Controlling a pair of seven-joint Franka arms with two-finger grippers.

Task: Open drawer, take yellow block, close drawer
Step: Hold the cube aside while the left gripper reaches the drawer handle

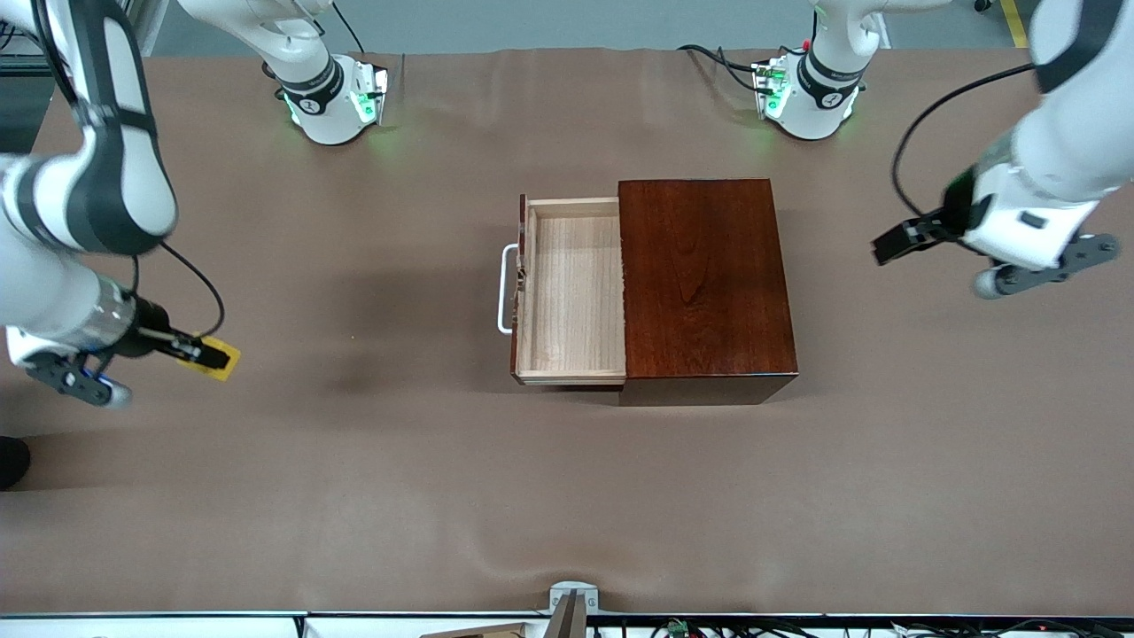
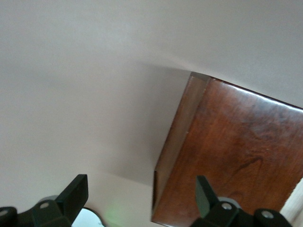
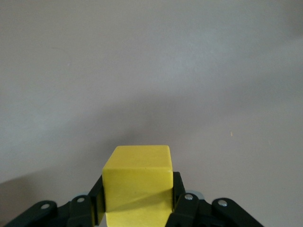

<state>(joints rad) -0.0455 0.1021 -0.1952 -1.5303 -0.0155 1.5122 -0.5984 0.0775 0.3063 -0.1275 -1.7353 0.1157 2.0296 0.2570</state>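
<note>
The mahogany box (image 1: 704, 283) stands mid-table with its drawer (image 1: 571, 292) pulled out toward the right arm's end; the pale wood tray holds nothing and the white handle (image 1: 506, 289) faces that end. My right gripper (image 1: 211, 357) is shut on the yellow block (image 1: 219, 360) over the brown mat near the right arm's end; the block fills the space between the jaws in the right wrist view (image 3: 137, 177). My left gripper (image 1: 890, 241) is open and holds nothing, over the mat at the left arm's end; its wrist view shows the box (image 2: 227, 151).
The brown mat (image 1: 354, 496) covers the whole table. The two arm bases (image 1: 332, 97) (image 1: 811, 97) stand along the edge farthest from the front camera. A small grey mount (image 1: 571, 607) sits at the table's near edge.
</note>
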